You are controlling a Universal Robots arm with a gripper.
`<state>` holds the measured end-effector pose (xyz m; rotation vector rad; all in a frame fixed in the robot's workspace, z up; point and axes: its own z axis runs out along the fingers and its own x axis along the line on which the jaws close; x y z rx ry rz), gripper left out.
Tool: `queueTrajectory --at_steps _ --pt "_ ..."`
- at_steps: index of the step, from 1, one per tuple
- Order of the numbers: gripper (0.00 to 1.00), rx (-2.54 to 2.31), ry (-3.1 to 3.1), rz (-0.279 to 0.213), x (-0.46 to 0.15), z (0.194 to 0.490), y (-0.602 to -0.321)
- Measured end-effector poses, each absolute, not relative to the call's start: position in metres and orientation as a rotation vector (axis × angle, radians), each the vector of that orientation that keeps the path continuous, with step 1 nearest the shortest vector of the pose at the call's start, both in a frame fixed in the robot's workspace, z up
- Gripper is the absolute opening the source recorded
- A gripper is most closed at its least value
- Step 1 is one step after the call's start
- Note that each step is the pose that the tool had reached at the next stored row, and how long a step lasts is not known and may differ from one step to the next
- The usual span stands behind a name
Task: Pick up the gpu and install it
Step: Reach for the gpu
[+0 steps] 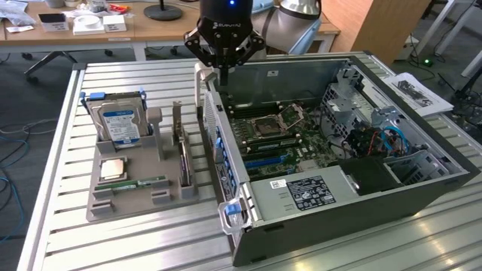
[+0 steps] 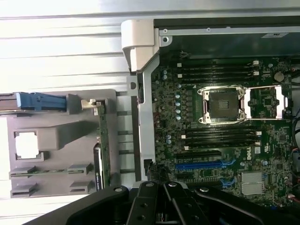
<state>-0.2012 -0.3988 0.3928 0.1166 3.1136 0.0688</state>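
Note:
The gpu (image 1: 180, 151) stands on edge in a slot of the grey holder (image 1: 124, 203), on the exterior view's left of the computer case; its green board edge (image 2: 102, 136) runs along the holder in the wrist view. My gripper (image 1: 223, 72) hangs above the case's rear left corner, higher than and behind the gpu, well apart from it. Its fingers (image 2: 151, 204) are shut with nothing between them. Inside the open case lies the motherboard (image 1: 275, 135) with blue expansion slots (image 2: 201, 165).
The holder also carries a silver hard drive with a blue label (image 1: 121, 121), a square processor (image 1: 113, 168) and a narrow memory stick (image 1: 139, 183). The case wall (image 1: 218, 147) rises between holder and motherboard. Papers (image 1: 418, 93) lie beyond the case.

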Motion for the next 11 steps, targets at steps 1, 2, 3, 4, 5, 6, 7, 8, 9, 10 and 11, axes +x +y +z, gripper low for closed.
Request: queueTrajectory --at_steps 1,2,3,4,5,6,7,8,9,10,11 --pt "0.11 0.117 3.114 0.069 -0.203 0.393 -0.399" --pt "0.11 0.117 3.114 0.069 -0.205 0.393 -0.399" --pt "0.11 0.117 3.114 0.069 -0.207 0.393 -0.399" --pt "0.11 0.117 3.114 0.069 -0.209 0.393 -0.399" --pt "0.11 0.117 3.114 0.069 -0.211 0.393 -0.399" --pt "0.11 0.117 3.114 0.069 -0.213 0.393 -0.399" --pt "0.11 0.117 3.114 0.069 -0.216 0.393 -0.399" --pt "0.11 0.117 3.114 0.069 -0.218 0.393 -0.399" --pt "0.11 0.117 3.114 0.069 -0.220 0.393 -0.399" --pt "0.11 0.117 3.114 0.069 -0.222 0.393 -0.399" --pt "0.11 0.116 3.114 0.069 -0.224 0.393 -0.399"
